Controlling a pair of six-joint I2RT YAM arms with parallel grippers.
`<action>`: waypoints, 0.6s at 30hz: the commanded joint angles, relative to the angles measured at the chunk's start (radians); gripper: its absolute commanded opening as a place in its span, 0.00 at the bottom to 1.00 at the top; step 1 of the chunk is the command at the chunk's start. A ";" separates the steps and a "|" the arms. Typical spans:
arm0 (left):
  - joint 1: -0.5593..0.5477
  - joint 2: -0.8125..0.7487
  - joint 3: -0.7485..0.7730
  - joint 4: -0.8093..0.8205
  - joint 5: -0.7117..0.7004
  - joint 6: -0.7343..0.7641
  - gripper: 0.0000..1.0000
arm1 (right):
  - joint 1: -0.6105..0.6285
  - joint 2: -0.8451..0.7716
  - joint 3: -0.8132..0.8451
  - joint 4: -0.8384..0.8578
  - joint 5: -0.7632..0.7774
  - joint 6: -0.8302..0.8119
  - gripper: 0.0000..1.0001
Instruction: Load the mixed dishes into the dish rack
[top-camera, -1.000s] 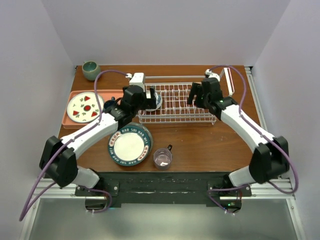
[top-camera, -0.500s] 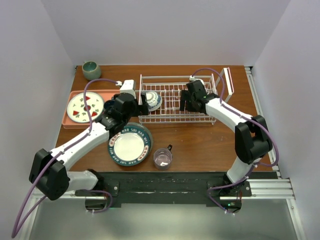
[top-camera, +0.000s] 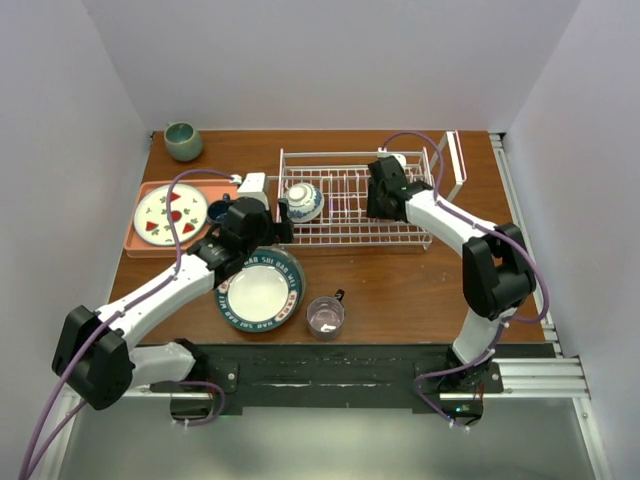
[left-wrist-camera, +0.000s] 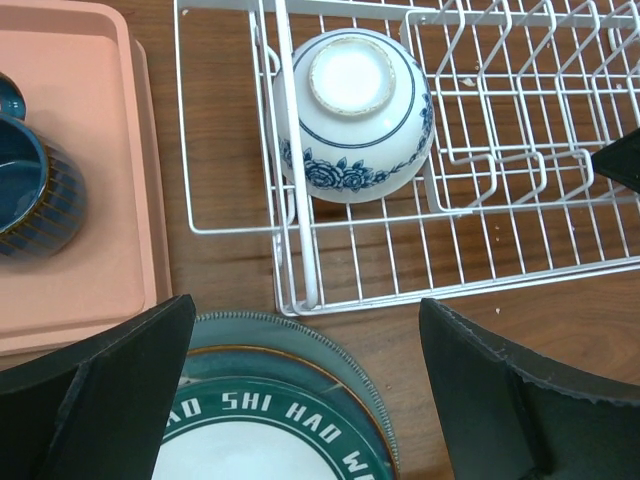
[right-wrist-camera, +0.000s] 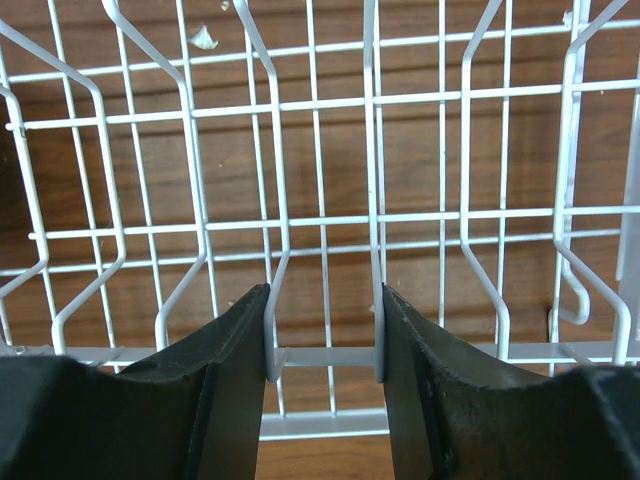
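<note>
Withdrawn from dish rack: left hand, wide open, empty. Lowered into rack: right hand, half-closed against two upright wires. Loaded: blue-and-white bowl, upturned, foot ring up, floral band, rack's left end. Outstanding: lettered plate and glass mug, at table's near edge

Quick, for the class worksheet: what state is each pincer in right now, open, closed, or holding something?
Left pincer: wide open, holding nothing.
Right pincer: closed on two upright wires of the dish rack.
</note>
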 joint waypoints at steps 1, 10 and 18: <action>0.007 -0.058 -0.026 0.004 0.002 -0.015 1.00 | 0.007 0.017 0.079 0.045 0.073 0.010 0.36; 0.007 -0.126 -0.077 -0.057 -0.041 -0.018 1.00 | 0.006 0.089 0.152 0.102 0.113 -0.021 0.36; 0.007 -0.178 -0.118 -0.086 -0.044 -0.041 1.00 | 0.006 0.129 0.185 0.155 0.165 -0.029 0.39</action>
